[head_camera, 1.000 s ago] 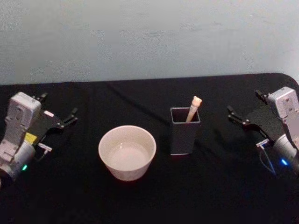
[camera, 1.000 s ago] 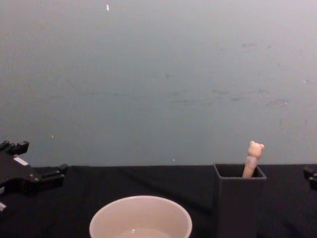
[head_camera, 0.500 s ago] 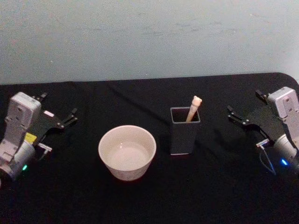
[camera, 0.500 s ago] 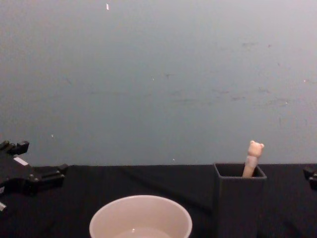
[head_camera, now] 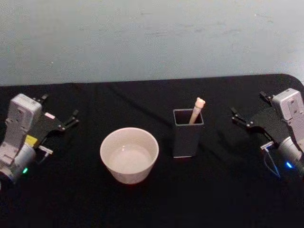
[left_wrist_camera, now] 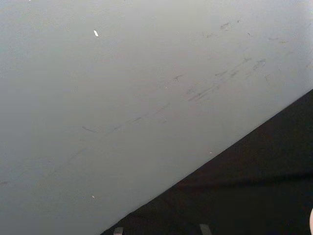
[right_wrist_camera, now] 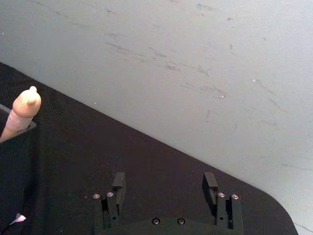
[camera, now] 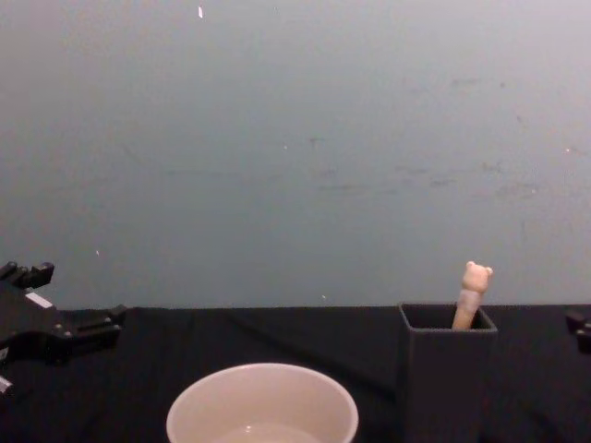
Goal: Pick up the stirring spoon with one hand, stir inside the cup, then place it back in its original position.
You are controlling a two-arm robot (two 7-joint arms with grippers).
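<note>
The stirring spoon (head_camera: 197,109) is seen standing in a dark grey square holder (head_camera: 187,140), right of centre on the black-covered table (head_camera: 142,199). It is leaned slightly, so that its beige handle and small bear head are raised above the holder's far rim; its neck and bowl are hidden inside. The cup (head_camera: 129,155), cream-white and wide, is set just to the left of the holder and a little nearer the robot, apart from it and upright, with its pale inside exposed. The left gripper (head_camera: 61,105) is held low at the left side of the table, well apart from the cup, and is pointed towards the far middle of the table; its jaws are spread. A white label is carried on its black body, and the silver-grey arm behind it is marked with a yellow patch and a green light. The right gripper (head_camera: 247,103) is held at the right side of the table, well apart from the holder and turned towards it, with a blue light on its arm. In the right wrist view its two black fingers (right_wrist_camera: 118,182) are shown wide apart over the dark cloth, and the bear head is caught at the edge of that view, above the holder's rim. In the chest view the spoon's head is outlined against the pale grey-green wall (camera: 295,138), the cup's rim is seen low in front, and the left gripper is shown open-jawed at the left edge.
</note>
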